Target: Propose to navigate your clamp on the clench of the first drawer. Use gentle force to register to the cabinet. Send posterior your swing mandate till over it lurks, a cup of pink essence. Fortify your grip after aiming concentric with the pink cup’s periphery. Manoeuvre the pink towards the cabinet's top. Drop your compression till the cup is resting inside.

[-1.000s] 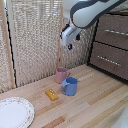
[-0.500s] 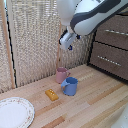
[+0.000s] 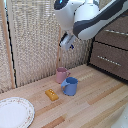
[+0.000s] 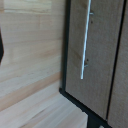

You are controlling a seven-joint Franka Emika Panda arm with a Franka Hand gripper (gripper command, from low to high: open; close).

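Note:
The pink cup [image 3: 61, 75] stands upright on the wooden table by the reed wall, handle toward the exterior view's right. My clamp [image 3: 67, 44] hangs in the air above it, well clear and holding nothing I can see. Its fingers are open. The dark brown cabinet [image 3: 111, 50] stands at the exterior view's right, with silver bar handles [image 3: 108, 59]. The wrist view shows a cabinet front [image 4: 100, 55] with one silver handle [image 4: 86, 40] and the table beside it. No cup shows there.
A blue mug [image 3: 70, 86] stands just in front of the pink cup, almost touching it. A small yellow block [image 3: 51, 94] lies to its left in the exterior view. A white plate [image 3: 14, 112] lies at the front left. A reed screen [image 3: 35, 40] backs the table.
My clamp has moved slightly sideways and turned over the cups. The cups, block and plate have not moved.

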